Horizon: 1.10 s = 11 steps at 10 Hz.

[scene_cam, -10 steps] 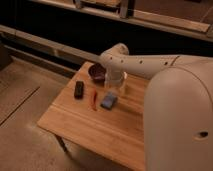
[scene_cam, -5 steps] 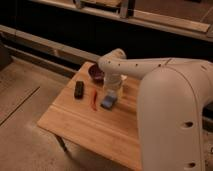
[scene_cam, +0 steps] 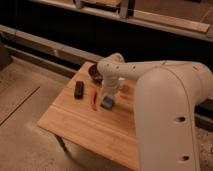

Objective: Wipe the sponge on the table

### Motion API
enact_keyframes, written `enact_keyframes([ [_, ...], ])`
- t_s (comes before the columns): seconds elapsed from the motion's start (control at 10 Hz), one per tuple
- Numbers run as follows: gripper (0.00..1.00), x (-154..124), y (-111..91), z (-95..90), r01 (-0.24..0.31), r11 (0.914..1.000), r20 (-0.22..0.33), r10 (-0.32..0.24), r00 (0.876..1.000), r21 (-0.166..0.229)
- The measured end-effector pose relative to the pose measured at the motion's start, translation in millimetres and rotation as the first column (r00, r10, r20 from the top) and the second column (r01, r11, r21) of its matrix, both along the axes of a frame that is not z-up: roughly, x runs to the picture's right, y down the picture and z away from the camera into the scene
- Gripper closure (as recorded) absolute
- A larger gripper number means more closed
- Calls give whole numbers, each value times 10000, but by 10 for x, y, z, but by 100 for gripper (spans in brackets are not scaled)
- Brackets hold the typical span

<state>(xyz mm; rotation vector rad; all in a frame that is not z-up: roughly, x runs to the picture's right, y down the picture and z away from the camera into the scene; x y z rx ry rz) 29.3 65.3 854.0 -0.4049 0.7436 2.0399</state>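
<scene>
The sponge (scene_cam: 106, 104), a small blue-grey block, lies on the light wooden table (scene_cam: 85, 127) near the middle of its far half. My gripper (scene_cam: 108, 95) hangs straight down from the white arm, directly over the sponge and still some way above it. It stands open, and the sponge rests flat on the wood beneath it. The arm's big white forearm fills the right foreground and hides the table's right part.
A thin red-orange stick (scene_cam: 94, 99) lies just left of the sponge. A black remote-like device (scene_cam: 79, 89) is further left. A dark bowl (scene_cam: 94, 74) sits at the far edge behind the gripper. Beyond the table runs a dark wall with a rail.
The gripper has come down right over the sponge. The objects on the table have not moved.
</scene>
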Motion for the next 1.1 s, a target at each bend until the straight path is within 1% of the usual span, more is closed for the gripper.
enact_keyframes([
  [0.1,35,-18,71,43,-7,9999,13,8,10000,-145],
  [0.3,36,-38,155,105,169,9992,218,-161,9996,-350],
  [0.4,40,-55,163,122,292,9989,376,-278,9989,-367],
  [0.5,48,-65,156,128,403,9986,483,-386,9981,-347],
  [0.7,70,-82,133,139,695,9973,657,-679,9955,-236],
  [0.8,78,-84,122,134,781,9968,677,-767,9948,-194],
  [0.9,90,-85,113,128,894,9959,682,-882,9938,-144],
  [1.0,97,-81,104,121,964,9953,668,-955,9932,-109],
  [1.1,100,-69,105,115,1024,9947,623,-1017,9929,-95],
])
